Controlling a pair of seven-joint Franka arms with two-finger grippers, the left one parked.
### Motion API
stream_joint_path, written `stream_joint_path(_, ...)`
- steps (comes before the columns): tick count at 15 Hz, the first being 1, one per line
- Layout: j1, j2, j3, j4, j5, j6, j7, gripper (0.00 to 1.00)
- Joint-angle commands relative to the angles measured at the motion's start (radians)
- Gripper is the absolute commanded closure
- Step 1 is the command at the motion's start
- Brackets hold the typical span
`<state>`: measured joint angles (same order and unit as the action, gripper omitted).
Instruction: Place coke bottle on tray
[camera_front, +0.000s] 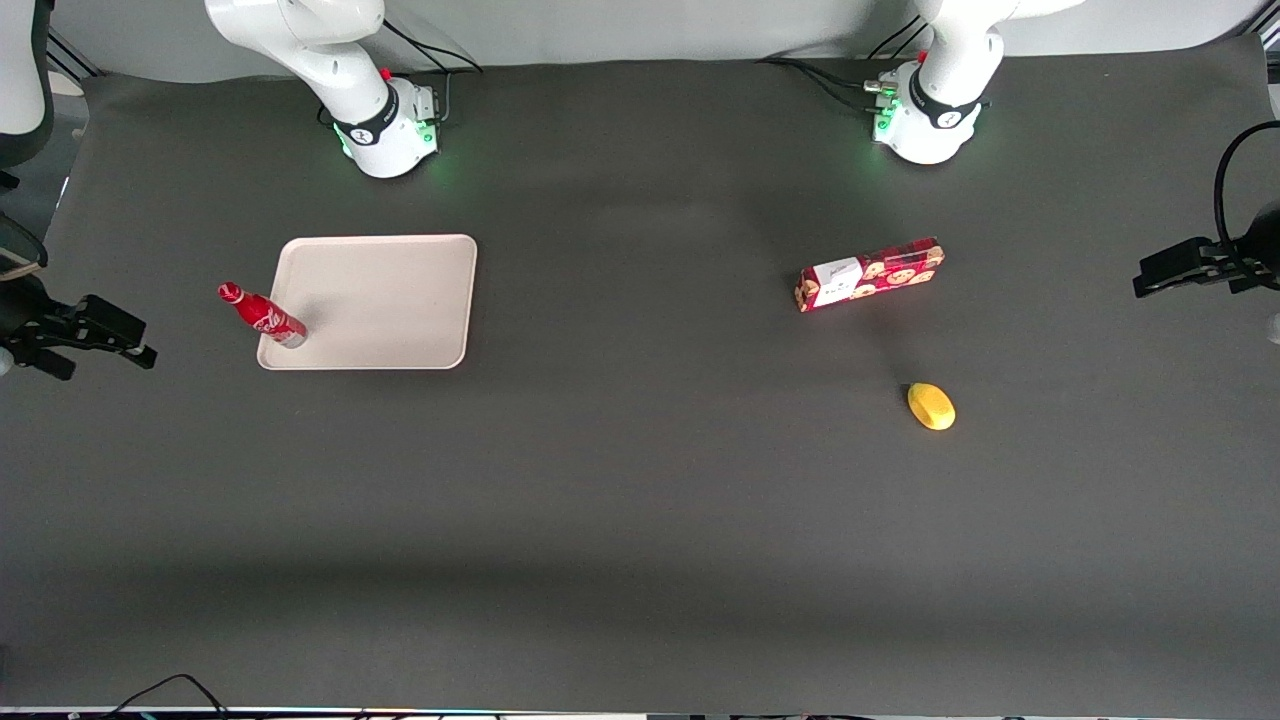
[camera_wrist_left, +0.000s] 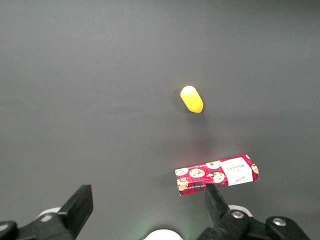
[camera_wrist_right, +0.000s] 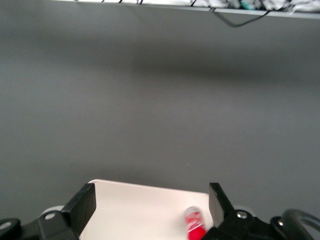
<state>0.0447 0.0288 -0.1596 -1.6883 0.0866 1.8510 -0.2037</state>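
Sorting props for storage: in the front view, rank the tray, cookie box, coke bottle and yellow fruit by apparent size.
1. tray
2. cookie box
3. coke bottle
4. yellow fruit
The pincer hangs open at the table's edge, apart from all.

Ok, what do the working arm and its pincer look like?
The arm is glossy white, with a black band, green base lights and black cables. Its pincer, open and raised near the tray and bottle, has matte black, wedge-shaped fingers.

The coke bottle (camera_front: 263, 315) lies partly on the tray (camera_front: 380, 300) at its corner nearest the working arm's end, leaving the tray's surface bare around it. The gripper (camera_wrist_right: 150, 212) hangs high above with fingers spread wide. The cookie box (camera_front: 870, 274) and a yellow object (camera_front: 931, 406) lie well apart toward the parked arm's end.
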Motion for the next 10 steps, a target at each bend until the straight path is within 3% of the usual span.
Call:
stream_joint_path(1,-0.009,-0.050,0.018,-0.019,0.042,-0.097,0.029,0.00)
stream_joint_path(4,-0.012,-0.035,0.020,-0.013,0.025,-0.090,0.030,0.00)
stream_joint_path(6,-0.011,-0.030,0.020,-0.010,-0.030,-0.082,0.029,0.00)
stream_joint_path(10,-0.012,-0.029,0.018,-0.010,-0.042,-0.073,0.032,0.00)
